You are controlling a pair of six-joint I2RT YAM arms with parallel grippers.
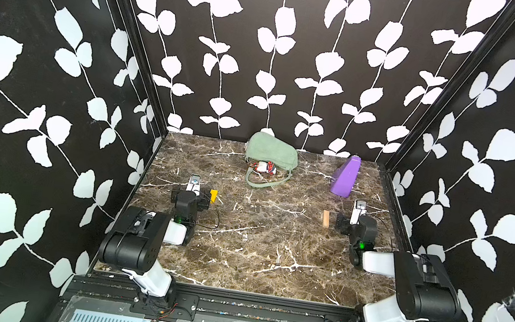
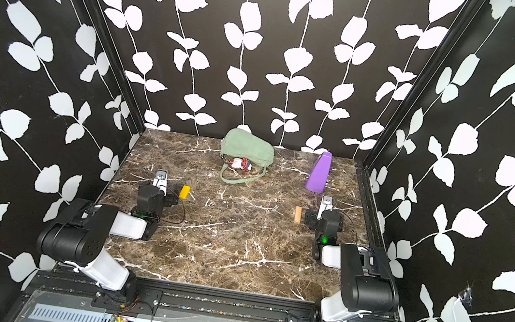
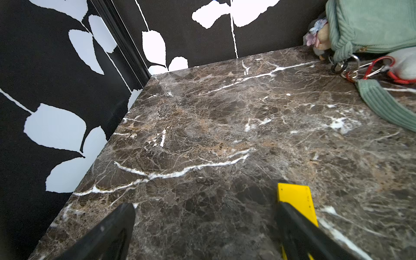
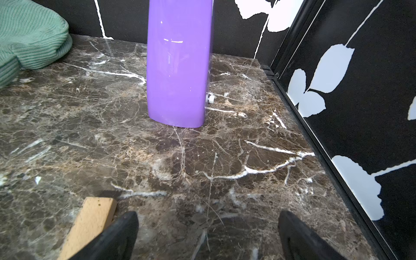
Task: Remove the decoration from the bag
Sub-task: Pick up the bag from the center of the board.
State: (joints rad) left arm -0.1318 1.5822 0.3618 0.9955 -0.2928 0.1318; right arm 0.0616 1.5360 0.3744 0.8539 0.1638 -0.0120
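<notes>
Your sage-green bag is lying at upper centre in both top views, red-and-white decoration resting against its near edge beside the strap, your left gripper and right gripper are pointing at the back wall from mid-left and mid-right, jaws spread wide, gripping nothing, well apart from the bag.

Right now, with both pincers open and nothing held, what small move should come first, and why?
Probably reach the left pincer forward toward the red carabiner that seems to link the decoration to the bag. It lies exposed on the marble table in front of the bag, nearer the left pincer than the right pincer; both are open and empty.
</notes>
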